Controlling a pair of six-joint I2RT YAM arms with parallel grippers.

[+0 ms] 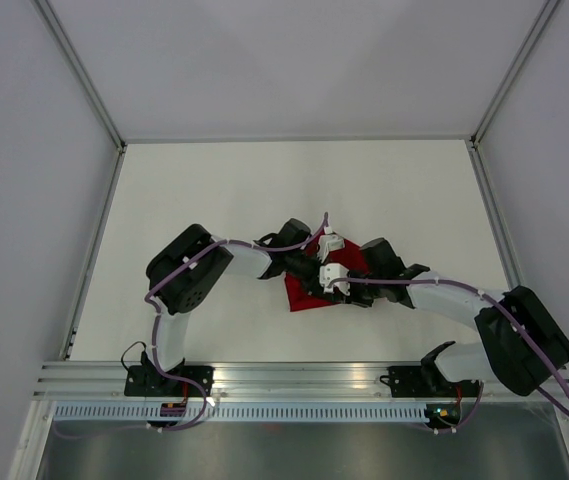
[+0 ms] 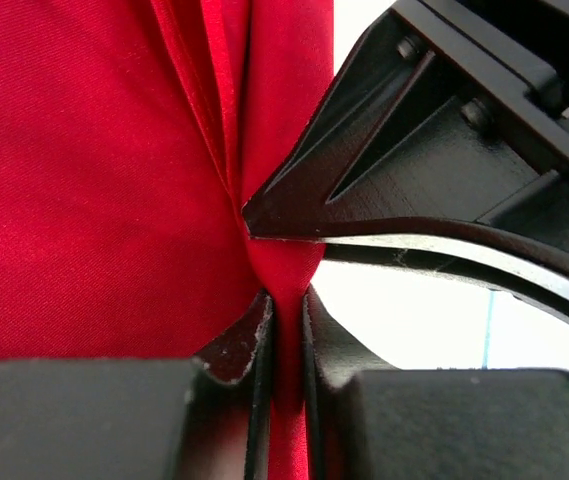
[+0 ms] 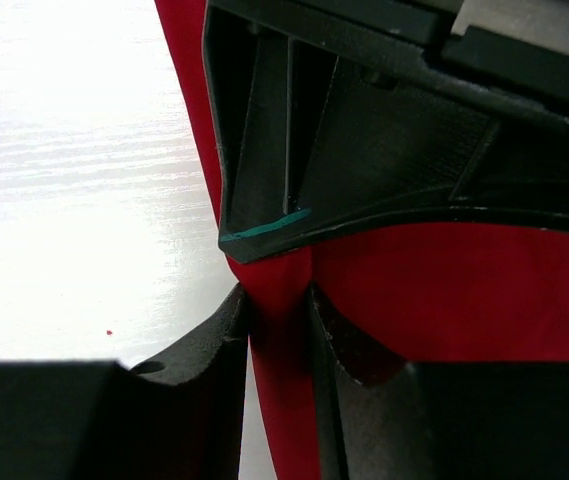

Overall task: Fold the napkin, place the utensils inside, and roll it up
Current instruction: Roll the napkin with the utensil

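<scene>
Top external: napkin lies bunched at the middle of the table, between both arms.
Left gripper: pinching a napkin fold.
Right gripper: pinching the napkin's edge, close beside the left one.

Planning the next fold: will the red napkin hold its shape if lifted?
Probably floppy: the napkin gathers into pleats where the left gripper pinches it. Its matte weave suggests it won't easily slip from the thin pinch of the right gripper.

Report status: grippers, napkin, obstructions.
Left gripper shut on napkin. Right gripper shut on it, close alongside. Utensils not seen. Only crowding: the two grippers' tips.
</scene>
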